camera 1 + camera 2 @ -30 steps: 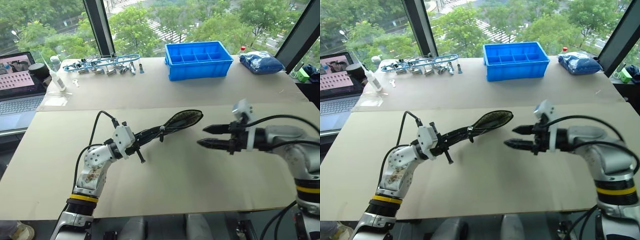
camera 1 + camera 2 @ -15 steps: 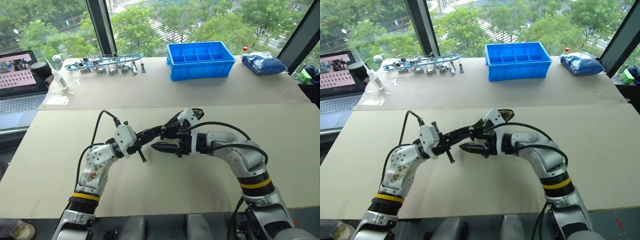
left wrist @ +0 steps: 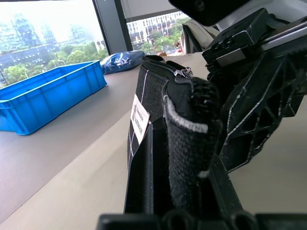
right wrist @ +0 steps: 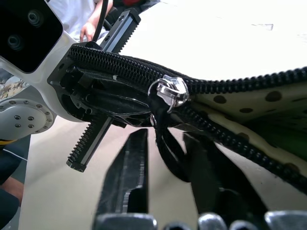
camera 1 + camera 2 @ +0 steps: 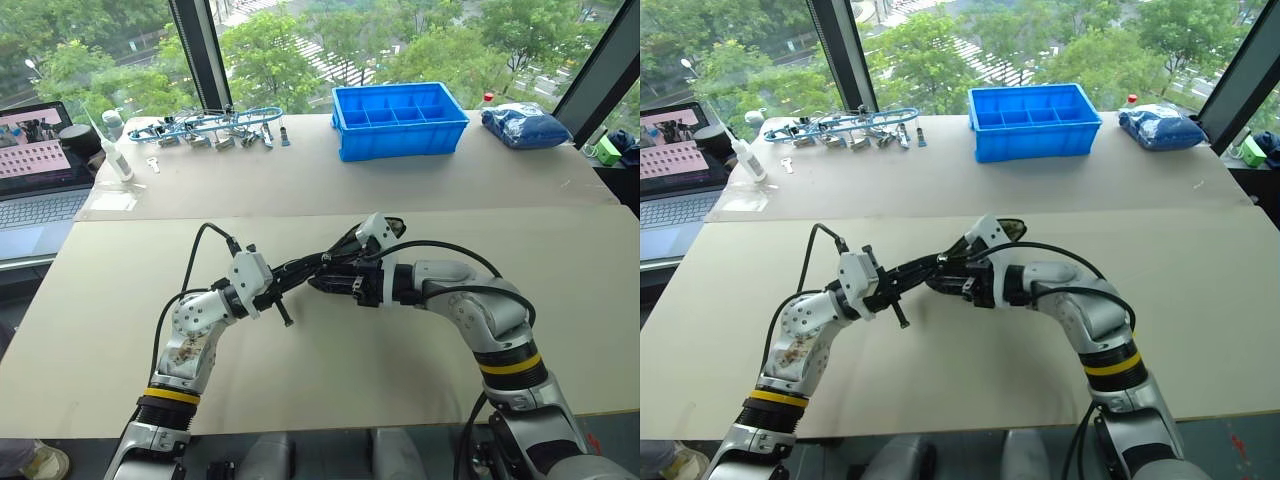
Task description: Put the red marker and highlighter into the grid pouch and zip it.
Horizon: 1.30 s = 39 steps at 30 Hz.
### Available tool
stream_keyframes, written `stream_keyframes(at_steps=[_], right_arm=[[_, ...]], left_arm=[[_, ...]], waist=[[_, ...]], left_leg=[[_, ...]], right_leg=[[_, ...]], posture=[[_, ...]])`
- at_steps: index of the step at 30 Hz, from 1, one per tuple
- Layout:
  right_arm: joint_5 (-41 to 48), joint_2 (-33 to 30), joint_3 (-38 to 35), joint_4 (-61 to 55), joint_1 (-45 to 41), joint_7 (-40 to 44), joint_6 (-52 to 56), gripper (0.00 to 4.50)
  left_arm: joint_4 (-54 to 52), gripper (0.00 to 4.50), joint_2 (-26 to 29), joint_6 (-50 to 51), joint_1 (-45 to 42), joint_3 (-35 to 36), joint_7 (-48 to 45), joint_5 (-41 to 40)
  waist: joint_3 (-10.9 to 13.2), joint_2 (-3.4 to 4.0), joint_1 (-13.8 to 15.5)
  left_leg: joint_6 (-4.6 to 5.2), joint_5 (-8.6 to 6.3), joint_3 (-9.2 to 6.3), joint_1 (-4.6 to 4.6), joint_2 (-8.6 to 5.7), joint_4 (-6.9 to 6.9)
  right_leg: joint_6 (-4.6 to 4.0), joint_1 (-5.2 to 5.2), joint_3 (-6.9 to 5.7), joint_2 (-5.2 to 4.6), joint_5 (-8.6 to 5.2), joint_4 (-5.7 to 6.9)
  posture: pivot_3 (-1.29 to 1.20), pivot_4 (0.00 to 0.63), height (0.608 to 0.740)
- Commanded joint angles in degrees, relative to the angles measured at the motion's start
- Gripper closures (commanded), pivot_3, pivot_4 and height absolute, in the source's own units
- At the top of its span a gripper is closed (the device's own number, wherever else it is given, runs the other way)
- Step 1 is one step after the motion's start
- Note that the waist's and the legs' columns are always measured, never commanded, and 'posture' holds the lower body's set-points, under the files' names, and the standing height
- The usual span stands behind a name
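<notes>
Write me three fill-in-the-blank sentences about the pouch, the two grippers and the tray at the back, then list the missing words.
1. The left gripper holds one end of the grid pouch up off the ____.
2. The right gripper is closing around the black ____ cord hanging from the silver slider.
3. The compartment tray on the far table is ____ in colour.

Missing words: table; zipper pull; blue

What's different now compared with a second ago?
The right gripper swung in from the robot's right to the grid pouch and is closing its open fingers around the zipper pull cord. The left gripper stayed put, shut on the pouch's end; the blue bin is unmoved.
</notes>
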Motion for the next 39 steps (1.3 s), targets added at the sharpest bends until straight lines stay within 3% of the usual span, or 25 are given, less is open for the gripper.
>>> stream_keyframes(at_steps=[1, 5, 10, 14, 18, 21, 22, 23, 29, 35, 39], right_arm=[[1.7, 0.1, -1.3, -2.2, -0.5, 0.6, -0.6, 4.39], [0.9, -3.7, -1.7, -2.6, 0.3, 2.3, -0.2, 4.39], [-1.9, -15.5, -5.5, 0.6, 1.6, 7.8, -5.4, 4.39], [-6.4, -25.2, -10.1, 9.4, 2.0, 10.6, -14.2, 4.39], [-10.7, -28.9, -10.8, 18.4, 0.3, 11.0, -20.5, 4.39], [-11.3, -28.1, -11.9, 23.9, -2.2, 9.1, -21.7, 4.39], [-10.8, -27.5, -12.4, 24.8, -3.0, 8.7, -21.0, 3.81], [-9.6, -26.9, -12.8, 24.4, -3.1, 9.3, -20.4, 3.67], [-0.4, -28.4, -17.1, 18.7, 1.2, 16.2, -10.5, 1.6], [0.3, -34.0, -23.8, 16.7, 8.6, 18.4, -13.0, 1.6], [4.3, -34.9, -30.2, 8.2, 16.2, 19.8, -11.8, 1.6]], left_arm=[[-1.8, 4.49, -0.1, -1.4, -0.5, 0.4, 0.2, -0.3], [-1.9, 4.49, 0.1, -1.3, -0.4, 0.6, 0.3, -0.3], [-2.1, 4.49, 0.3, -1.3, -0.2, 0.8, 0.5, -0.3], [-2.3, 4.49, 0.5, -1.3, 0.3, 0.8, 0.5, -0.5], [-2.1, 4.49, 0.6, -1.1, 0.0, 0.7, 0.4, -0.6], [-1.5, 4.49, 0.7, -1.3, -0.4, 0.7, 0.2, -0.8], [-1.4, 4.49, 0.7, -1.4, -0.6, 0.6, 0.2, -0.9], [-1.3, 4.49, 0.8, -1.4, -0.7, 0.6, 0.1, -0.9], [-0.2, 4.49, 0.3, -1.5, -1.8, 0.2, -1.2, -1.0], [3.5, 4.49, -1.4, -3.7, -3.8, -2.3, -5.2, -0.2], [8.1, 4.49, -1.5, -7.1, -7.4, -5.2, -11.0, 0.6]], waist=[[0.0, 0.0, 0.0], [0.0, 0.0, 0.1], [0.0, 0.0, 0.3], [0.0, -0.02, 0.3], [0.0, -0.03, 0.0], [0.0, -0.02, -0.4], [0.0, -0.02, -0.4], [0.0, -0.03, -0.2], [0.0, -0.03, 0.2], [0.0, -0.02, 1.2], [0.0, -0.02, 1.0]], left_leg=[[0.0, 0.0, 0.0, 0.0, 0.0, 0.0], [0.05, -0.03, 0.0, 0.0, 0.0, 0.0], [0.12, -0.07, 0.0, -0.03, -0.01, 0.01], [0.15, -0.09, 0.04, -0.01, -0.01, 0.0], [0.16, -0.09, 0.07, 0.0, 0.0, -0.01], [0.15, -0.09, 0.1, 0.01, 0.0, -0.01], [0.15, -0.08, 0.11, 0.01, 0.0, -0.01], [0.15, -0.08, 0.11, 0.01, 0.0, 0.0], [0.15, -0.08, 0.1, -0.05, 0.0, 0.01], [0.16, -0.09, 0.11, -0.07, 0.0, 0.04], [0.17, -0.09, 0.11, -0.04, 0.0, 0.02]], right_leg=[[0.0, 0.0, 0.0, 0.0, 0.0, 0.0], [0.0, 0.0, 0.0, 0.0, 0.0, 0.0], [0.01, 0.02, -0.01, 0.0, 0.0, -0.03], [0.01, 0.04, 0.0, 0.0, 0.0, -0.04], [0.01, 0.05, 0.01, 0.0, -0.01, -0.05], [0.01, 0.04, 0.05, 0.0, 0.0, -0.04], [0.01, 0.04, 0.05, 0.0, 0.0, -0.05], [0.01, 0.05, 0.05, 0.0, 0.0, -0.04], [0.01, 0.05, 0.05, 0.0, 0.0, -0.1], [0.02, 0.07, 0.03, -0.01, 0.01, -0.1], [0.02, 0.08, 0.03, 0.0, 0.0, -0.07]], posture=[[0.0, 0.15, 0.74], [0.0, 0.15, 0.74], [0.0, 0.15, 0.74], [0.0, 0.15, 0.74], [0.0, 0.15, 0.74], [0.0, 0.15, 0.74], [0.0, 0.15, 0.74], [0.0, 0.15, 0.74], [0.0, 0.15, 0.74], [0.0, 0.15, 0.74], [0.0, 0.15, 0.74]])
